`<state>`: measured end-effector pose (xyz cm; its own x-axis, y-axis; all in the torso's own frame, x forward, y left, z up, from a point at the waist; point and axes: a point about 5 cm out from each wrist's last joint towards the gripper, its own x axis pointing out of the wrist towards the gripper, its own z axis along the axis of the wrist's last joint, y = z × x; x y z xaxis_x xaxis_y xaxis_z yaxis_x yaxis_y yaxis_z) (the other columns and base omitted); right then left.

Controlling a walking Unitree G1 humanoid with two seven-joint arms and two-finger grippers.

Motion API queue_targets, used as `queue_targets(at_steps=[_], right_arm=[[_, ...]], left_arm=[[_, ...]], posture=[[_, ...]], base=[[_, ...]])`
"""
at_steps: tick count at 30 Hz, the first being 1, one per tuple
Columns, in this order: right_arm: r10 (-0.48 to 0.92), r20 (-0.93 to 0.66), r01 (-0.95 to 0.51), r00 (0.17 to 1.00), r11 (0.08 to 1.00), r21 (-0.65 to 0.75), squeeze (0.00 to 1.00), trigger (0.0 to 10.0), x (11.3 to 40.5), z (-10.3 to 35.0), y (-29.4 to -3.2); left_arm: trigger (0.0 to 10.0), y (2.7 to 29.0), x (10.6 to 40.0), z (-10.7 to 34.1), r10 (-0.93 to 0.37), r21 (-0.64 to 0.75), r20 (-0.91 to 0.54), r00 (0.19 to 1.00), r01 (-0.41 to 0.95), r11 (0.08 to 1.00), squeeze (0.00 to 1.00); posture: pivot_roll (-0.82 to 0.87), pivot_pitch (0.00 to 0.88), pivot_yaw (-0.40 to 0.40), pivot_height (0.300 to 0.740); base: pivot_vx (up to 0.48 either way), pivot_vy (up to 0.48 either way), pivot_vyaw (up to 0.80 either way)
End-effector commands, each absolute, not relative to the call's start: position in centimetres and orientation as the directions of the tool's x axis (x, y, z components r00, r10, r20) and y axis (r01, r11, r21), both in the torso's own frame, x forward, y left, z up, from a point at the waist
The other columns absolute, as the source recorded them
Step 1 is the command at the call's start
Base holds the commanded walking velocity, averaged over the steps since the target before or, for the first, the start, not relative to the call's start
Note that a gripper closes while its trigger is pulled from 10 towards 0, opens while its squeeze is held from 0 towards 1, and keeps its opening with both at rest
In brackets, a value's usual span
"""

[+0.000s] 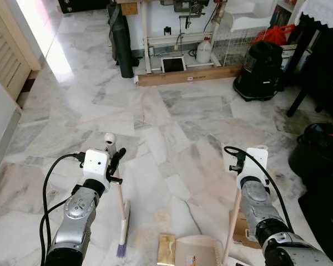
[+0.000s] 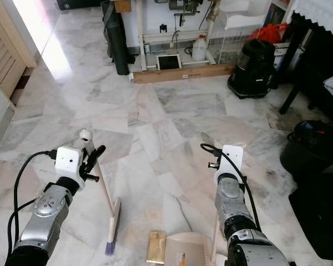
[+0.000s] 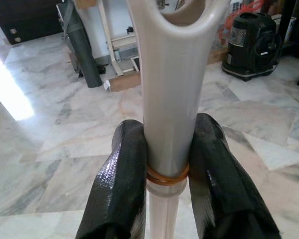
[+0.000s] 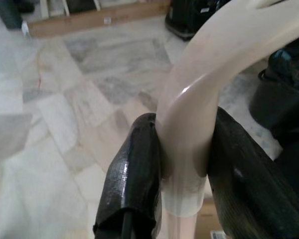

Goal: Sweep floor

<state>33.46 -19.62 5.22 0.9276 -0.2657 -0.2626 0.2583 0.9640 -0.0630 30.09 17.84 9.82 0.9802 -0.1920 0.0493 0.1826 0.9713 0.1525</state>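
My left gripper (image 1: 115, 160) is shut on the cream handle of a small broom (image 1: 121, 208). The broom stands nearly upright, with its purple bristles (image 1: 121, 249) on the marble floor. In the left wrist view the black fingers (image 3: 124, 164) clamp the broom handle (image 3: 169, 99) just below its hanging loop. My right gripper (image 4: 182, 124) is shut on the cream dustpan handle (image 1: 231, 227). The beige dustpan (image 1: 197, 250) rests on the floor between my arms. A flat yellowish scrap (image 1: 166, 246) lies just left of the pan.
A black vacuum cleaner (image 1: 261, 69) stands at the far right and a black bin (image 1: 319, 147) at the right edge. A wooden plank (image 1: 188, 76), a white jug (image 1: 203, 51) and a dark rolled mat (image 1: 121, 47) line the far wall. A louvred door (image 1: 5, 50) is on the left.
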Motion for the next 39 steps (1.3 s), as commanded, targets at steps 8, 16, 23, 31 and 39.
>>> queue_targets(at_steps=[8,16,23,31,39], right_arm=[[-0.221,-0.036,0.221,0.975,0.975,-0.017,0.00,10.0,34.4,8.2,-18.6],[-0.162,-0.010,0.160,0.987,0.983,-0.087,0.00,10.0,33.4,7.1,-17.7],[-0.128,-0.012,0.126,0.992,0.986,-0.110,0.00,10.0,32.3,5.8,-17.0],[-0.133,-0.041,0.127,0.990,0.983,-0.130,0.00,10.0,31.7,4.9,-17.1],[-0.143,-0.014,0.140,0.990,0.981,-0.137,0.00,10.0,31.5,5.0,-17.2]], left_arm=[[10.0,17.8,30.3,10.5,-0.186,0.160,0.087,0.979,0.171,0.972,0.00],[10.0,17.8,30.3,10.5,-0.179,0.159,0.092,0.980,0.163,0.974,0.00],[10.0,17.9,30.3,10.5,-0.175,0.159,0.095,0.980,0.159,0.974,0.00],[10.0,17.9,30.2,10.5,-0.174,0.158,0.094,0.980,0.158,0.975,0.00],[10.0,17.8,30.2,10.5,-0.177,0.157,0.096,0.979,0.161,0.974,0.00]], posture=[[0.02,0.073,0.017,0.740],[0.02,0.070,0.016,0.740],[0.02,0.070,0.016,0.740],[0.02,0.078,0.014,0.740],[0.02,0.081,0.015,0.740]], base=[[0.000,0.000,0.00],[0.000,0.000,0.00],[0.000,0.000,0.00],[0.000,0.000,0.00],[0.000,0.000,0.00]])
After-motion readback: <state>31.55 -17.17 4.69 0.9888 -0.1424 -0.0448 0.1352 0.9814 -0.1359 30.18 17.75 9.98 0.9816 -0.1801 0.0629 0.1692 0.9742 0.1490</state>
